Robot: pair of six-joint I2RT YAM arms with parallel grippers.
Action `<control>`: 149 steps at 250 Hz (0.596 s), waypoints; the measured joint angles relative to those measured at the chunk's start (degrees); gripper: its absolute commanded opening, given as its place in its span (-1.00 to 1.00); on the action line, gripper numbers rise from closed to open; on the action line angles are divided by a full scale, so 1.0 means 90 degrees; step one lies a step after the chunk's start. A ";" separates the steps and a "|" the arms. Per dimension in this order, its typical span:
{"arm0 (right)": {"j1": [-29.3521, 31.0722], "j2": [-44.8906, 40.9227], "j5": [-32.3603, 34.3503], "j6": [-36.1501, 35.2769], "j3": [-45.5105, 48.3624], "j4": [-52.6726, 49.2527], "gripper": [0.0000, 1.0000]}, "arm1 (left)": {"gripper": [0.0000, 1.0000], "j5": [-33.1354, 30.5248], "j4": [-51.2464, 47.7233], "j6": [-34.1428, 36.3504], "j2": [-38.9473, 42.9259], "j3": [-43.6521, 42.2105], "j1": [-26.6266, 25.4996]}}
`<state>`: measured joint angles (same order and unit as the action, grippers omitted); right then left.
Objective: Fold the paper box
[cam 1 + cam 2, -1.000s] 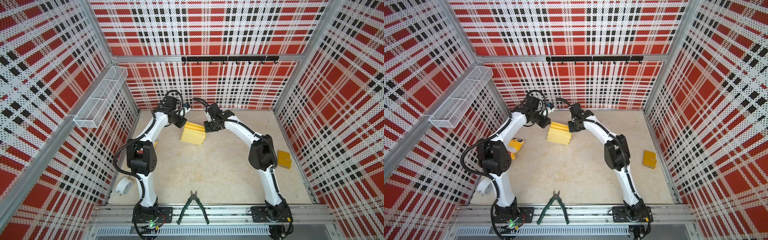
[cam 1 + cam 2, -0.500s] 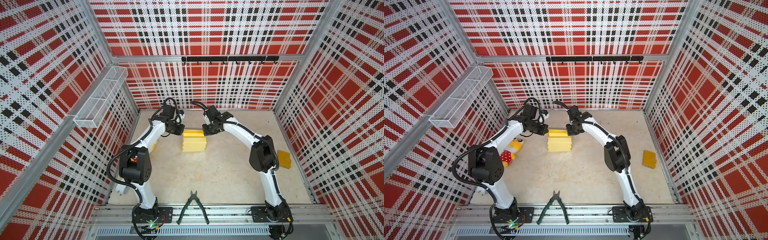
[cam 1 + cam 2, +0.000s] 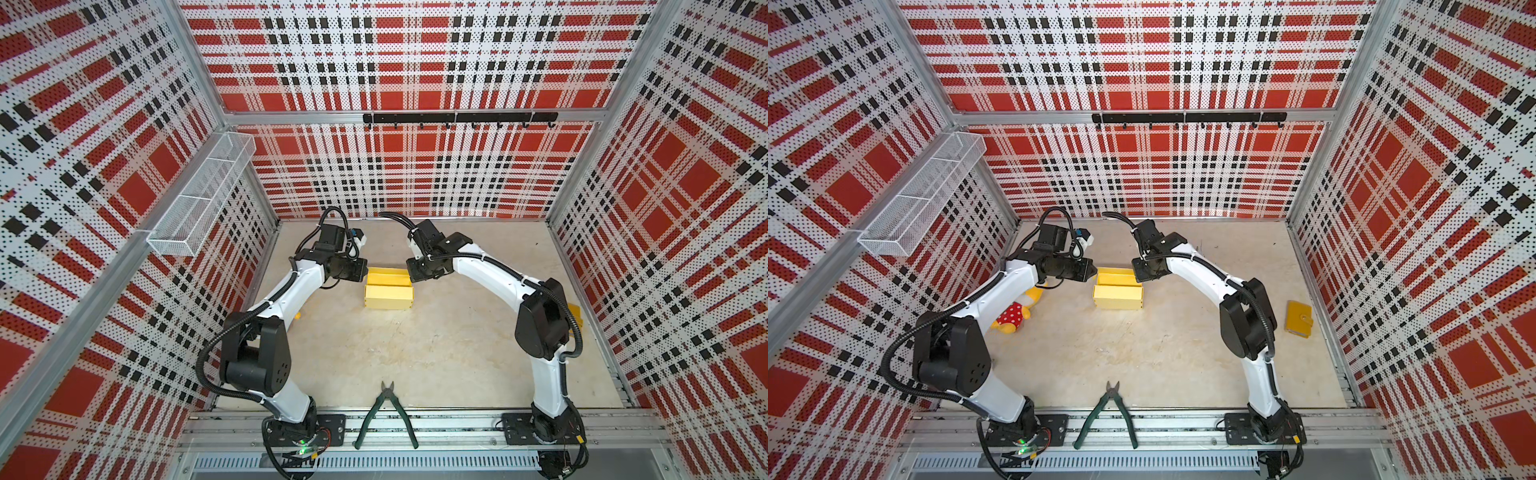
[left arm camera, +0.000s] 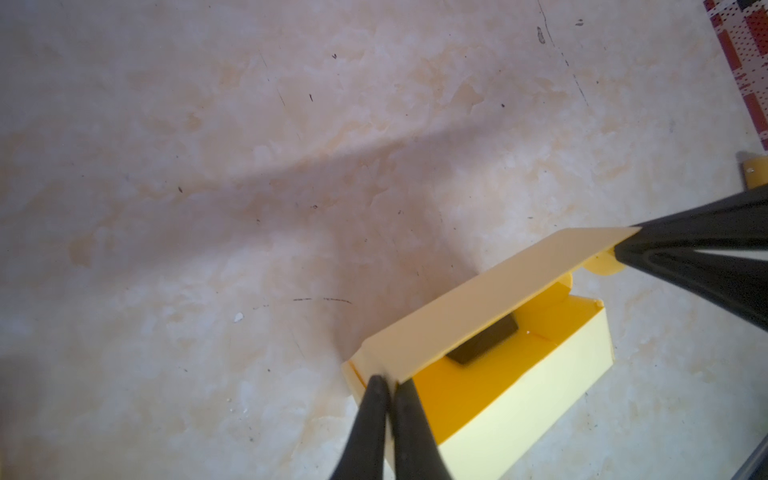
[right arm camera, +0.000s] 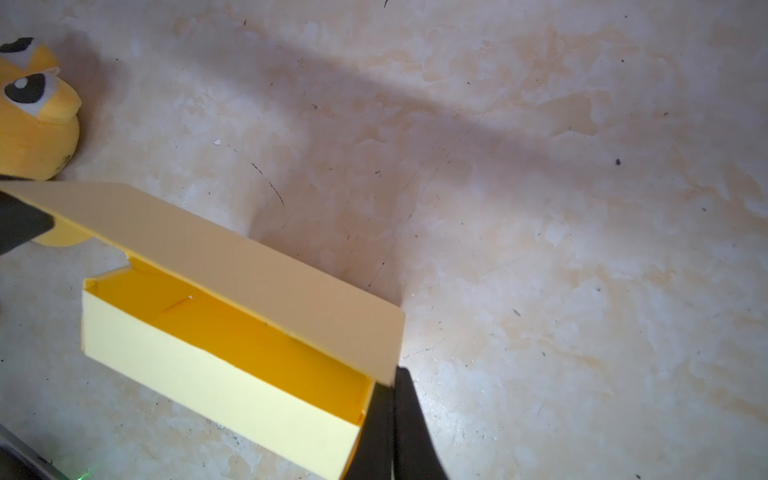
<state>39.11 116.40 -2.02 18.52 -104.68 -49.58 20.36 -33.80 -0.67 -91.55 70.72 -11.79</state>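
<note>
2 arched arms [image 3: 291,291], left end effector [image 4: 386,380] and right end effector [image 5: 394,376] pinching paper box [image 3: 388,297]

Pinches one lid corner of the paper box [image 5: 208,386] with the right tool [image 5: 392,380], fingers pressed together. Grips the far lid corner with the left tool [image 5: 29,224]. Leaves the lid half raised over the bright yellow inside. Stands on the mottled tabletop [image 5: 540,208] near a plush toy [image 5: 37,124].

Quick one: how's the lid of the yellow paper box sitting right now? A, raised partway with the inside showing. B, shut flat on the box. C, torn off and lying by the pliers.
A: the paper box has its lid tilted up over the bright yellow inside, with the left tool and the right tool each pinching an end corner of it.
</note>
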 measured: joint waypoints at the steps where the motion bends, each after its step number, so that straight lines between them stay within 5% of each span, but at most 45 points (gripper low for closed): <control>1: 0.0002 -0.0007 -0.0002 0.0005 0.0010 0.0005 -1.00 | -0.79 0.0002 0.0005 -0.0010 0.0010 -0.0015 0.0000; 97: 0.0104 -0.0248 -0.0027 0.0279 0.0413 0.0197 -1.00 | -0.69 0.0024 0.0199 -0.0845 0.0578 -0.0724 -0.0095; 125: 0.0114 -0.0539 -0.0044 0.0287 0.0697 0.0248 -0.40 | -0.69 0.0034 0.0260 -0.0981 0.0593 -0.0724 -0.0151; 149: 0.0131 -0.0918 0.0022 0.0143 0.1030 0.0359 -0.13 | -0.69 0.0078 0.0311 -0.1013 0.0593 -0.0724 -0.0187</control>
<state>40.29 108.14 -1.83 19.81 -95.42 -46.35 21.06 -31.00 -9.78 -86.21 64.20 -13.47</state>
